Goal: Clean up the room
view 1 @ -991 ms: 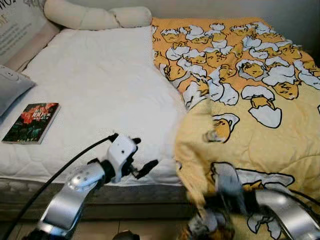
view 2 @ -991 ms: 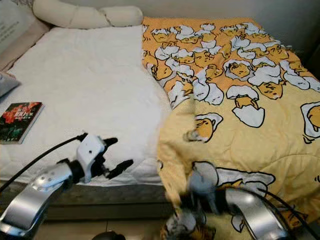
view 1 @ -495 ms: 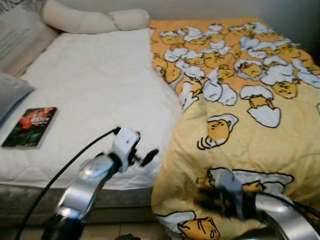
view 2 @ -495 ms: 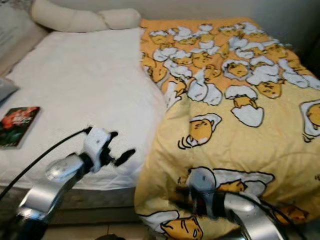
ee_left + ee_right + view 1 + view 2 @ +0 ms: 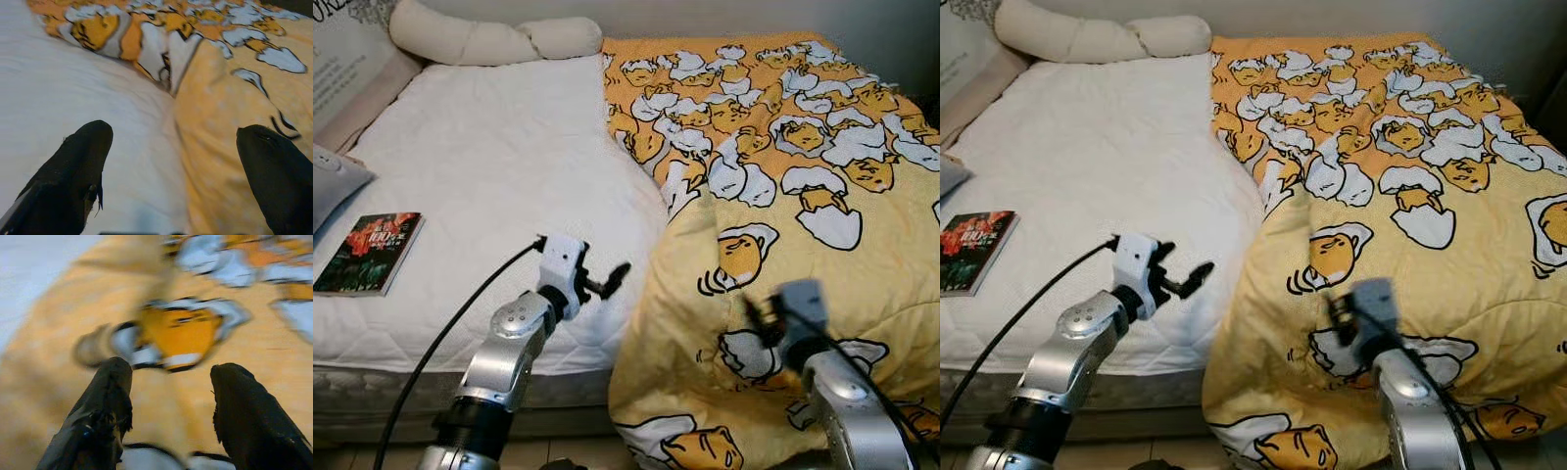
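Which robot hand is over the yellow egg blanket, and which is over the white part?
The right gripper hangs over the yellow blanket with the egg cartoons. The left gripper is over the white mattress, beside the blanket's edge. Both are open.

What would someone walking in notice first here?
The bright yellow cartoon-egg blanket covers the right half of the bed, spilling over its near edge, with bare white mattress on the left. The left gripper hovers open by the blanket's edge; the right gripper is open above the blanket. A book lies on the mattress at far left.
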Controlling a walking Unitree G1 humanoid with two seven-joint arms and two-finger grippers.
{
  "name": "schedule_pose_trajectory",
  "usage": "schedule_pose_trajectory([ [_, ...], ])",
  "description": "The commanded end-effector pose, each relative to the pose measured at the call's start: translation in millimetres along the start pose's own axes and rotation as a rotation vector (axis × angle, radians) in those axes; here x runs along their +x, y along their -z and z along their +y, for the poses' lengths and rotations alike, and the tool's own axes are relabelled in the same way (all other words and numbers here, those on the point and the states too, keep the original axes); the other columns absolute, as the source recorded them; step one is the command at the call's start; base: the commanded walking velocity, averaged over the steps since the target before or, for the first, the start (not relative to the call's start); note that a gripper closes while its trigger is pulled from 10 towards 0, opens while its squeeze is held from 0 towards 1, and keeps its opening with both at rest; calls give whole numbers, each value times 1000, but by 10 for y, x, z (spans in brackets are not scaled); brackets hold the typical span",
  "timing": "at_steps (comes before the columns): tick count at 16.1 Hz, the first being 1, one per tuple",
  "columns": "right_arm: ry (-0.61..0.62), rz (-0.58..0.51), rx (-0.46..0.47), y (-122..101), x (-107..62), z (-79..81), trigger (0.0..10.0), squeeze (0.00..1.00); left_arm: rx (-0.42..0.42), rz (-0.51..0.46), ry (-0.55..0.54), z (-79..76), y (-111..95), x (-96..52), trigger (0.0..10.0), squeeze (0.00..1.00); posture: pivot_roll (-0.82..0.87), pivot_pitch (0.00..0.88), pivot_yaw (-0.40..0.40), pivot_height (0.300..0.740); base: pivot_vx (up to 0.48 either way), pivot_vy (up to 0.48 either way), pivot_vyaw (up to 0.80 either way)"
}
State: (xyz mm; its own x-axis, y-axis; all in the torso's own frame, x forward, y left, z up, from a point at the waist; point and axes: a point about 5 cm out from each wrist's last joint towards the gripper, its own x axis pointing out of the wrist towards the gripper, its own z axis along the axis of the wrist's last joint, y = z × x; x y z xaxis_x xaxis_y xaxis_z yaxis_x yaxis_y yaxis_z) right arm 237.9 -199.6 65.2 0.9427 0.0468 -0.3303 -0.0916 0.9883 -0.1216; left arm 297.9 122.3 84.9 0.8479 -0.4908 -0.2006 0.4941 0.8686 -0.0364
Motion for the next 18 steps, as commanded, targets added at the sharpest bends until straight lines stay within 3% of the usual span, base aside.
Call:
schedule_pose_trajectory([
  [1,95,8,3,16,-32,-68,10000,0,6,7,-22,5,42,8,10000,290,-147,0,56,740,0,0,0],
  [2,114,18,37,46,-47,-65,10000,0,7,13,-19,-21,72,26,10000,0,-146,0,54,740,0,0,0],
  [3,108,28,44,66,-57,-49,10000,0,-52,10,-5,-31,93,51,10000,984,-147,0,51,740,0,0,0],
  [4,99,32,43,62,-65,-40,10000,0,-104,13,0,-14,121,85,10000,1000,-159,0,45,740,0,0,0],
  [7,-3,12,-27,-37,-102,9,10000,0,-102,53,-14,70,200,181,10000,1000,-195,0,50,740,0,0,0],
  [9,-199,5,-97,-154,-256,52,10000,0,-135,110,18,113,274,264,10000,1000,-247,0,71,740,0,0,0],
  [11,-286,10,-116,-225,-394,47,10000,0,-152,147,40,102,318,307,10000,1000,-289,2,92,740,0,0,0],
  [13,-376,19,-148,-314,-603,34,10000,0,-121,192,62,80,377,347,10000,1000,-341,64,110,740,0,0,0],
  [18,-393,33,-88,-427,-942,106,10000,0,-94,230,105,63,458,349,10000,1000,-403,156,149,740,0,0,0],
])
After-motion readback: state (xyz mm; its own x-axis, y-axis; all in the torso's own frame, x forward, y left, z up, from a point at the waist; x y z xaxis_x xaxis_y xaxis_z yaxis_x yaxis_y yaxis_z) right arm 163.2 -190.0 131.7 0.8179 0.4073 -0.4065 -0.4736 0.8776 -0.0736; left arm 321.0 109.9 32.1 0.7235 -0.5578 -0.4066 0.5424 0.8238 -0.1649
